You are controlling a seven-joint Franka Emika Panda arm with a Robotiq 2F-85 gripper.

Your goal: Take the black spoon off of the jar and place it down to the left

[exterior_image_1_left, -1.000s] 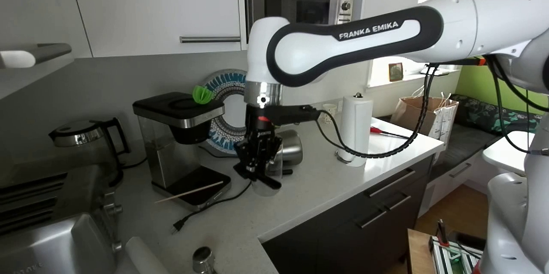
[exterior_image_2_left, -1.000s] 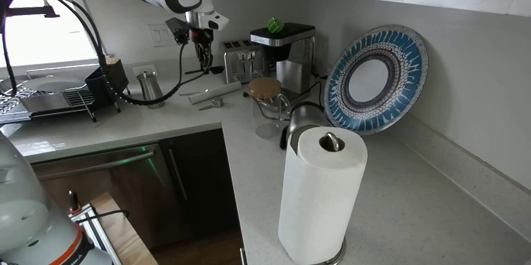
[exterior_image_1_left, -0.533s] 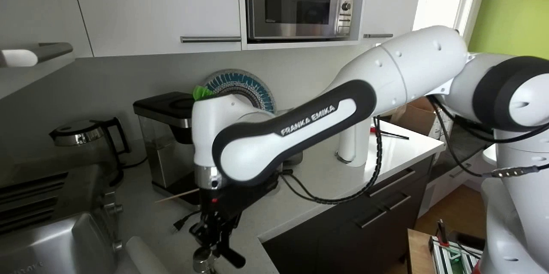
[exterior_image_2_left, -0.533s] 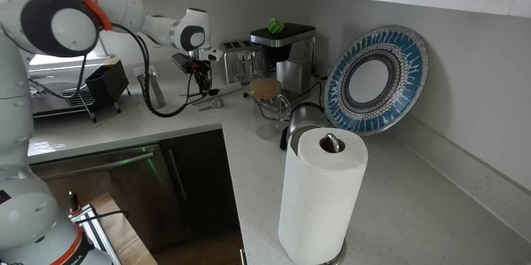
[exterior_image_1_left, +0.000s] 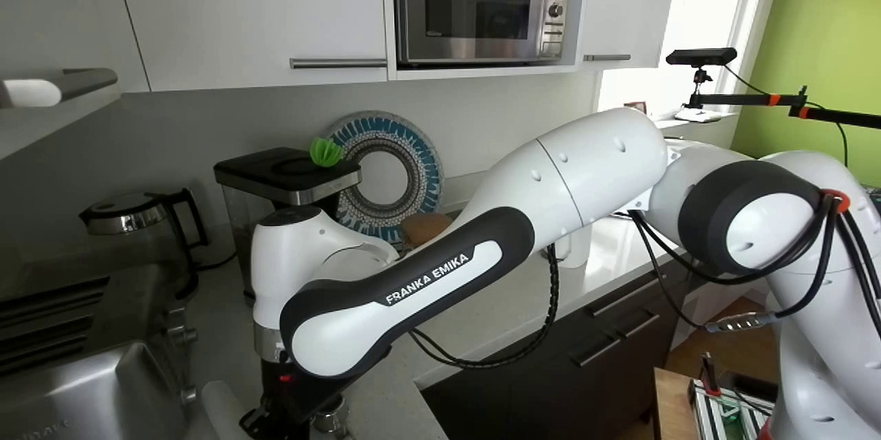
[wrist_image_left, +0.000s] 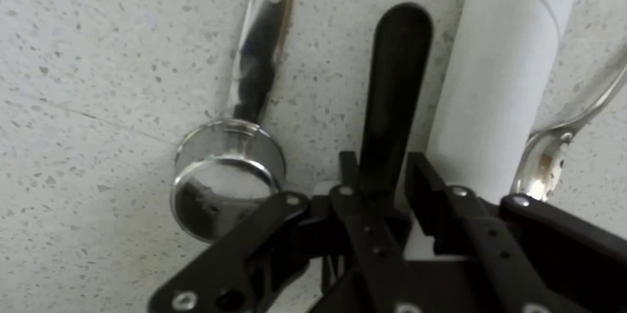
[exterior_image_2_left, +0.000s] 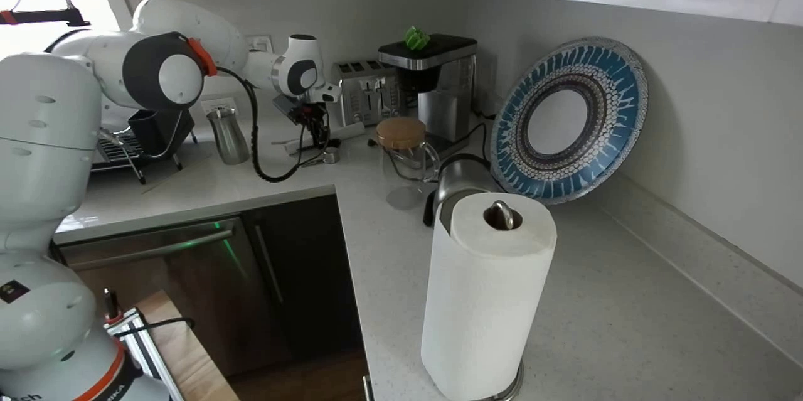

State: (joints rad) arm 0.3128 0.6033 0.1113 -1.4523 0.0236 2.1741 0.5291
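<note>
The black spoon (wrist_image_left: 399,78) lies beside a silver scoop in the wrist view, its broad rounded handle pointing up. Its lower part is hidden by the gripper, and I cannot make it out in the exterior views. My gripper (wrist_image_left: 382,155) straddles the spoon. The fingers are apart, with a gap between the spoon and the right finger. In an exterior view, the gripper (exterior_image_2_left: 319,137) is low over the counter in front of the toaster. The jar (exterior_image_2_left: 401,136) looks like clear glass with a brown wooden lid. Its lid (exterior_image_1_left: 421,228) shows past the arm.
In the wrist view the silver scoop (wrist_image_left: 228,178) is left of the spoon. A white tube (wrist_image_left: 494,78) lies close on the right, with a metal spoon (wrist_image_left: 543,161) beyond. The toaster (exterior_image_2_left: 367,96) and coffee machine (exterior_image_2_left: 433,93) stand behind. A paper towel roll (exterior_image_2_left: 486,300) stands nearest the camera.
My gripper has moved away from the jar area and down to the counter near the scoop and tube. The black spoon was held across the fingertips; the fingers are now apart around it.
</note>
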